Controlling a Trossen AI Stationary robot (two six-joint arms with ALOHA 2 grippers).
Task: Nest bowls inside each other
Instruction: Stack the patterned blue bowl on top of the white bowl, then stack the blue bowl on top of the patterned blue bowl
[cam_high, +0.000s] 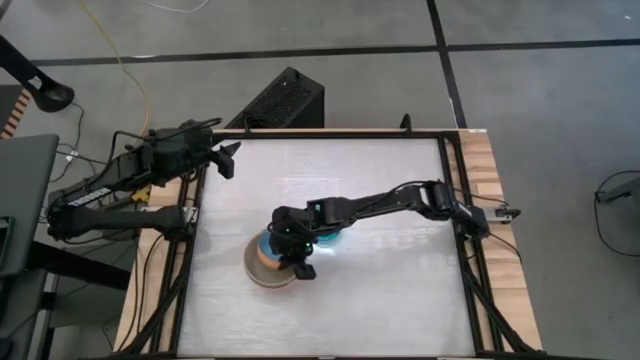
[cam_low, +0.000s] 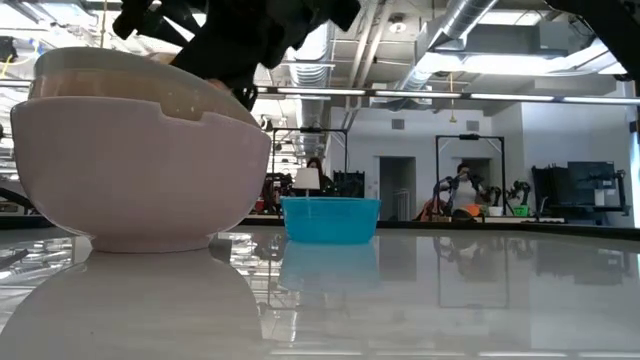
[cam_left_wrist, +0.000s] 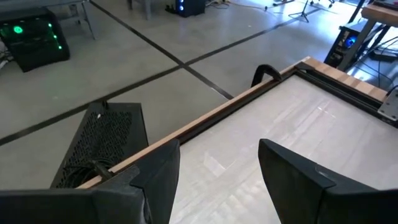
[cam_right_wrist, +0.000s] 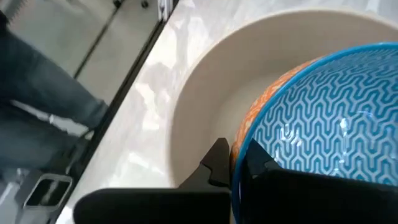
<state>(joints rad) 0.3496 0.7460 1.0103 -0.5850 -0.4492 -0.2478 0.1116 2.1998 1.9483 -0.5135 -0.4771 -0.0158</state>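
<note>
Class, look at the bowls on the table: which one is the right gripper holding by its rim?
The teal patterned bowl: the right gripper is shut on its rim, holding it tilted inside the stack. The light blue bowl stands apart, untouched.

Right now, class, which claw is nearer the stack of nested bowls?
Right. The right claw is shut on the stack of nested bowls; the left claw waits open at the table's far left corner.

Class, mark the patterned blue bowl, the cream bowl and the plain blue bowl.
Patterned blue bowl (cam_right_wrist: 323, 118), right wrist view, inner wall.
Cream bowl (cam_right_wrist: 211, 93), right wrist view, inner wall.
Plain blue bowl (cam_low: 330, 221), low view, outer side.
</note>
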